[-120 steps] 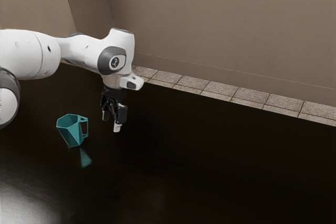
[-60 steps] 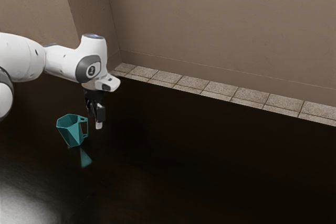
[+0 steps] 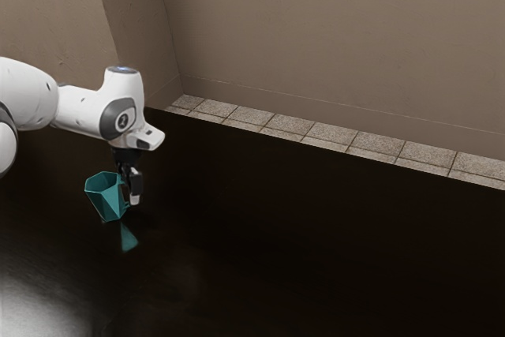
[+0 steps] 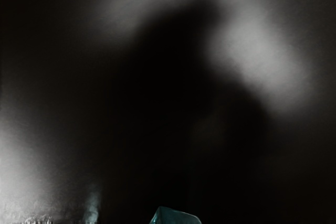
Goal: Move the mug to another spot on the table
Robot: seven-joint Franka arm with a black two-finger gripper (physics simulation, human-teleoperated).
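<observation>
1. Mug (image 3: 102,192): teal, faceted, tapering to its base. It stands mouth-up on the dark glossy tabletop (image 3: 316,234).
2. The mug is the reference point for everything below.
3. Gripper (image 3: 132,189): points straight down, right against the mug's handle side, which is the side facing the exterior view's right. Its tip is about level with the mug's body and covers the handle.
4. Gripper state: cannot tell. The black hardware overlaps the handle, and neither a gap nor a hold on the mug can be made out.
5. Arm (image 3: 79,108): white, comes in above the mug from the exterior view's left. The wrist is directly over the mug's handle side.
6. Reflection (image 3: 126,238): a small teal patch on the tabletop just in front of the mug, toward the camera.
7. Tiled strip (image 3: 347,141): runs behind the mug and well apart from it, along the foot of the beige wall (image 3: 331,37). The wall corner is behind and above the mug.
8. Wrist view: a teal facet of the mug (image 4: 173,216) sits just under the hand. Beyond it is the dark tabletop (image 4: 262,56), with pale blurred glare patches around a large dark shadow.
9. The mug's base appears to be in contact with the tabletop, with no lift visible.
</observation>
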